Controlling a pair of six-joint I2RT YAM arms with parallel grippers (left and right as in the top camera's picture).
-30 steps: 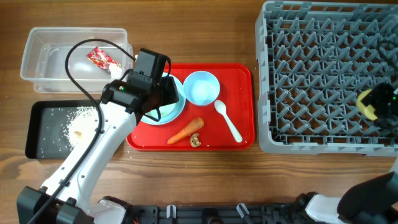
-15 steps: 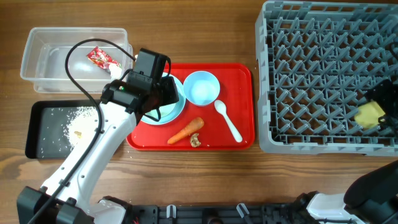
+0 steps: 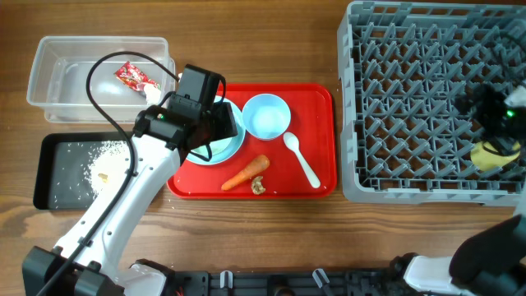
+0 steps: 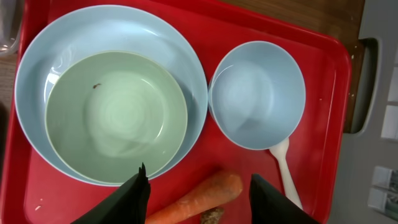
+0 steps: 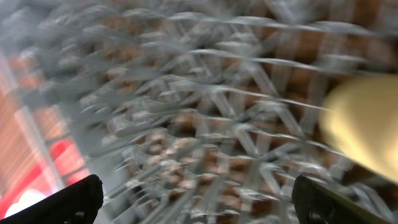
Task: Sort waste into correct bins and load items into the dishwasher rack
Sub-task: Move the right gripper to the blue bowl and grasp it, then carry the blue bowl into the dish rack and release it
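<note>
Your left gripper (image 4: 199,177) hung spread and empty above the plate on the red tray (image 3: 320,177), beside the orange carrot and a bowl (image 4: 258,93). Your right gripper (image 5: 199,194), jaws also parted, hovered in a blur over the dishwasher rack (image 3: 411,99) holding the yellow cup (image 3: 491,154). The wrapper (image 3: 135,77) lay in the clear tub (image 3: 49,62), its print too small to read.

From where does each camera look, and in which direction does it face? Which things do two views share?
Overhead: fixed above the table, facing straight down on the red tray and dishwasher rack; left arm, right arm show.
Left wrist: above the tray, facing down at plate, bowl, carrot; open left jaws' tips at the bottom edge.
Right wrist: over the rack, blurred, facing down into it; yellow cup at right; open right jaws' tips in bottom corners.
Shared: carrot in overhead and left wrist.
</note>
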